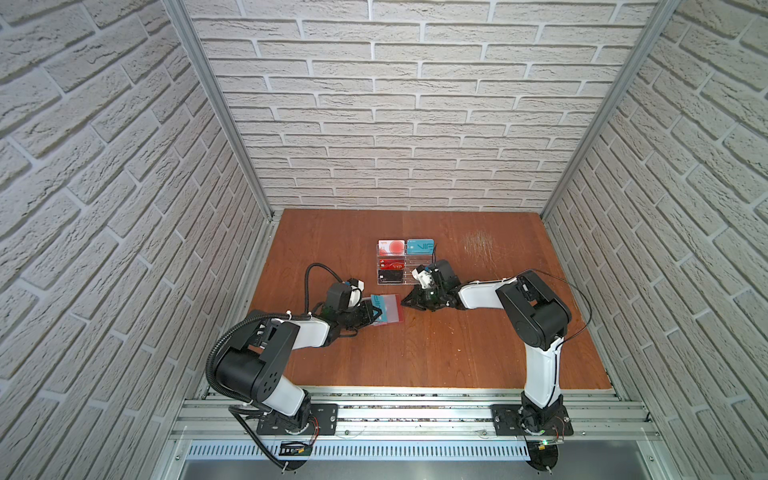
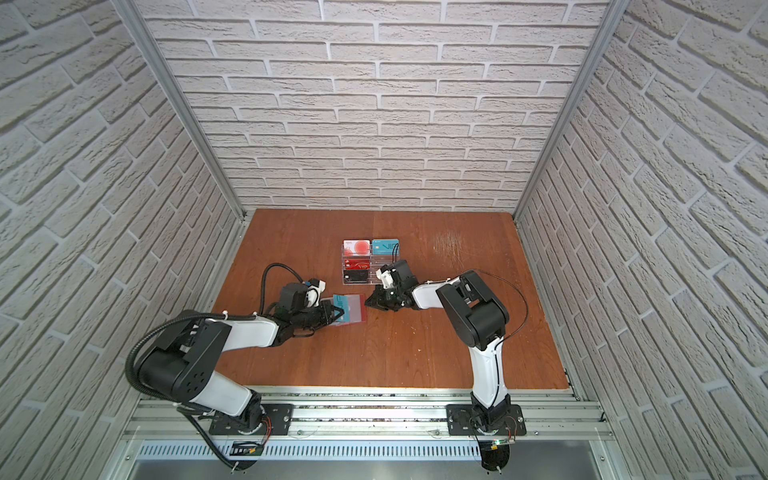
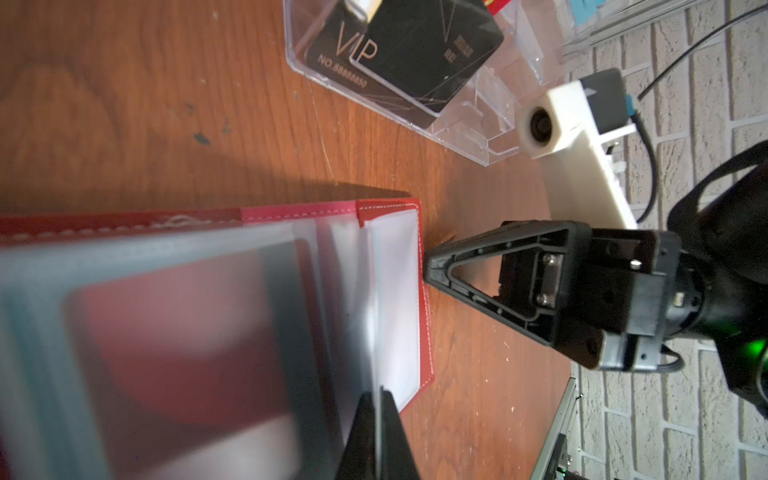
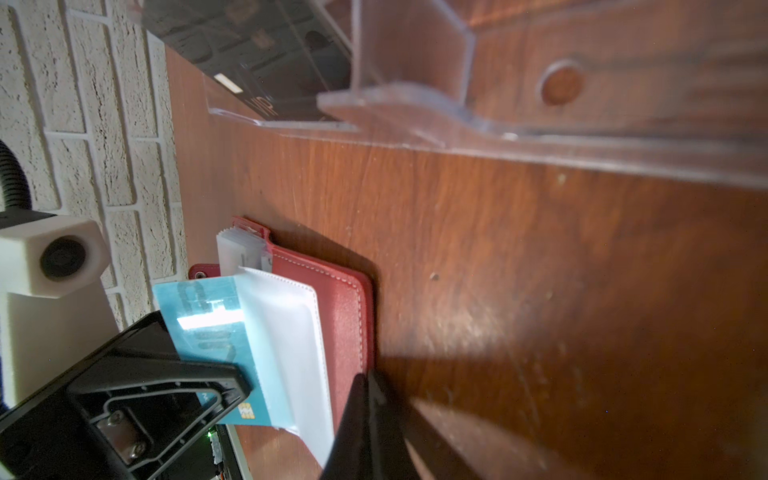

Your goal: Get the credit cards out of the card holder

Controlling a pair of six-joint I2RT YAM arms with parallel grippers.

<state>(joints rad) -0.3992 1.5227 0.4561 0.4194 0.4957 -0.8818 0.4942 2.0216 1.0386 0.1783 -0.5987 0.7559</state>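
Wooden surface [image 1: 457,353]: left fingers [image 4: 224,382] pinch teal VIP card [image 4: 199,307]; right fingers [image 3: 436,266] closed, empty, pinning card holder [image 4: 345,299]; best pull straight along sleeve [image 4: 282,324].

Left gripper [image 1: 377,311] and right gripper [image 1: 404,305] closed, tips facing

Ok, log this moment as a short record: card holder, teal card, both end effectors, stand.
card holder: open on the table, sleeve pages showing
teal card: part inside a clear sleeve, part sticking out
left end effector: shut on the teal card's free end
right end effector: shut, holding nothing, tip at the card holder's edge
acrylic stand: beyond the card holder, apart from it, other cards in it
task state: teal card not yet fully out
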